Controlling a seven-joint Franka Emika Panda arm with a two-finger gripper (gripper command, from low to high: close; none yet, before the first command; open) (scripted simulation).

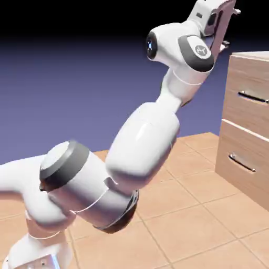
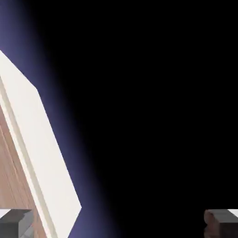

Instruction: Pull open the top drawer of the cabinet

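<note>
well below the open pincer (image 1: 227,26), top drawer (image 1: 247,94), closed, untouched

Behind everything, a plain backdrop (image 1: 68,89), black along the top of the exterior view and fading downward into a soft blue-violet. Below it, a floor (image 1: 205,220) of large square tan tiles with thin pale grout lines, running at a slant across the lower right of that view. Evenly lit, with no hard shadows on the tiles. In the hand view, mostly black, with a narrow band of the same blue-violet (image 2: 69,153) glowing down the left side.
</note>
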